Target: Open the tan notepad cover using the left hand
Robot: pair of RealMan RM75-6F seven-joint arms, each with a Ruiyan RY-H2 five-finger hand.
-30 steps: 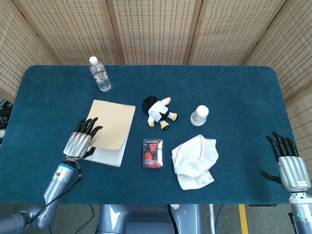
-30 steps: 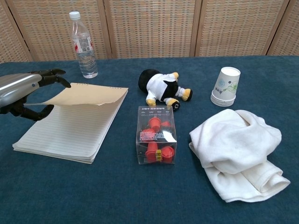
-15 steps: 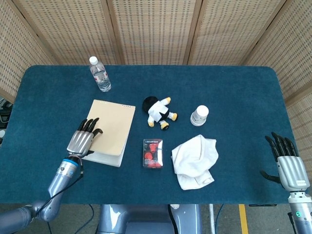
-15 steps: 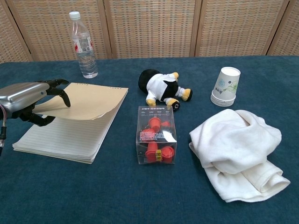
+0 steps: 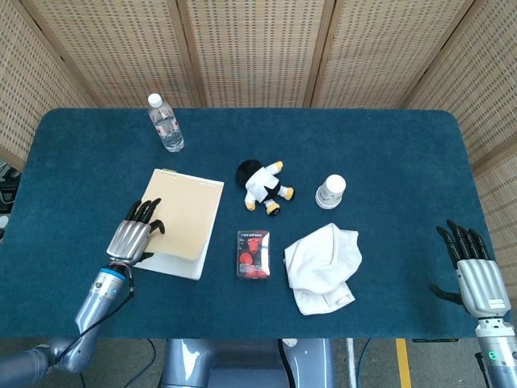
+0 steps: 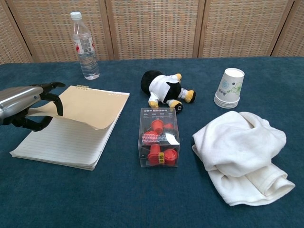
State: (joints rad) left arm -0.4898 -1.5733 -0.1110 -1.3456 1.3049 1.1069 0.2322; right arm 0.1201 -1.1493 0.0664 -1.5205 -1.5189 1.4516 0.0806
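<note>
The tan notepad cover (image 5: 184, 212) (image 6: 88, 108) is lifted off the lined pages (image 6: 61, 142) along its near-left edge and curls upward. My left hand (image 5: 135, 234) (image 6: 24, 103) pinches that raised edge, thumb under the cover and fingers on top. The notepad (image 5: 174, 263) lies left of centre on the blue table (image 5: 388, 153), its spiral binding at the far end. My right hand (image 5: 471, 263) hovers at the right table edge, fingers spread and holding nothing; the chest view does not show it.
A water bottle (image 5: 166, 123) (image 6: 84, 45) stands behind the notepad. A plush toy (image 5: 263, 185) (image 6: 167, 89), a clear box of red items (image 5: 254, 253) (image 6: 158, 137), stacked paper cups (image 5: 330, 191) (image 6: 229, 87) and a crumpled white cloth (image 5: 323, 265) (image 6: 242, 151) fill the table's middle and right.
The left hand has drawn back slightly toward the near left, pulling the notepad a little with it. The cover stays raised, now a little lower. The right hand has barely moved.
</note>
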